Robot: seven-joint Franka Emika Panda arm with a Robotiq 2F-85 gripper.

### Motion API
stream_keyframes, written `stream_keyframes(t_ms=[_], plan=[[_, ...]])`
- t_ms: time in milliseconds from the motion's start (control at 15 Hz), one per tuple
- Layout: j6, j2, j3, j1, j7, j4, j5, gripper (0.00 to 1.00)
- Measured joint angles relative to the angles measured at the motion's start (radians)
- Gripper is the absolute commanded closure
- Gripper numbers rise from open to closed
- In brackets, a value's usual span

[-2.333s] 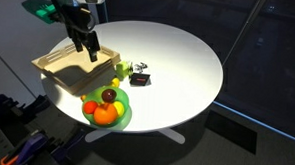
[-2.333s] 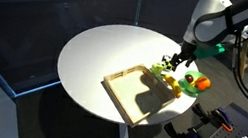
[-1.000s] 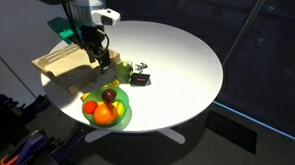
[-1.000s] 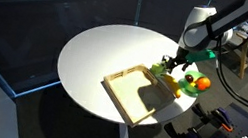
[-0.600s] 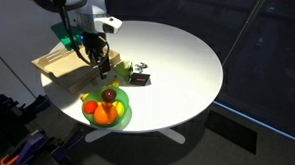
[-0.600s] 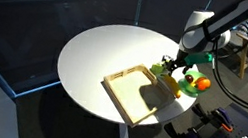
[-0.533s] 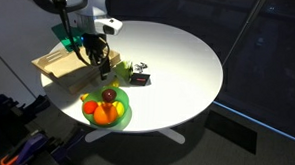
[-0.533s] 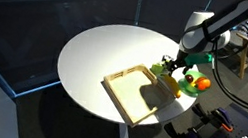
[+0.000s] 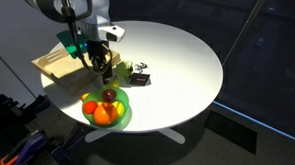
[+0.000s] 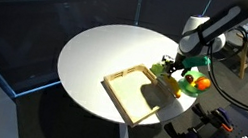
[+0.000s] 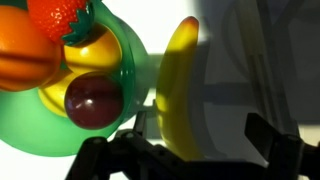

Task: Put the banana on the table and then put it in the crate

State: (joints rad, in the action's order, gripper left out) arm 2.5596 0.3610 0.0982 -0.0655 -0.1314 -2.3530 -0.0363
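In an exterior view the gripper (image 9: 104, 69) hangs low over the left side of the round white table (image 9: 189, 54), at the right corner of the light-wood crate (image 9: 58, 67) and just beyond the green plate (image 9: 125, 112) of fruit that sits at the near edge. Some small dark objects (image 9: 139, 74) lie on the tabletop just right of the gripper. From this angle the jaws are too small to read, and the banana cannot be made out under them. In the other exterior view the gripper (image 10: 169, 66) comes down between the far corner of the crate (image 10: 135, 93) and the plate on the right of the table (image 10: 96, 54). The wrist view settles the rest. The banana (image 11: 180, 85) lies lengthwise on a pale, shadowed surface, right alongside the plate's rim (image 11: 135, 70); whether that surface is tabletop or crate I cannot tell here. The gripper (image 11: 190, 145) has its jaws apart, one dark finger to each side of the banana, the right one standing clear of it. On the plate are an orange fruit (image 11: 18, 55), a red fruit (image 11: 60, 15), a yellow fruit (image 11: 88, 55) and a dark red round fruit (image 11: 92, 102).
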Motion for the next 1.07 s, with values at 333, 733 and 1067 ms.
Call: stream_keyframes(t_ms=[333,733,1067], plan=[[0.016,0.041,0.0,0.0,0.0,0.022,0.0,0.0],[0.037,0.08,0.0,0.0,0.003,0.048,0.0,0.0],[0.045,0.106,0.0,0.0,0.005,0.066,0.0,0.0]])
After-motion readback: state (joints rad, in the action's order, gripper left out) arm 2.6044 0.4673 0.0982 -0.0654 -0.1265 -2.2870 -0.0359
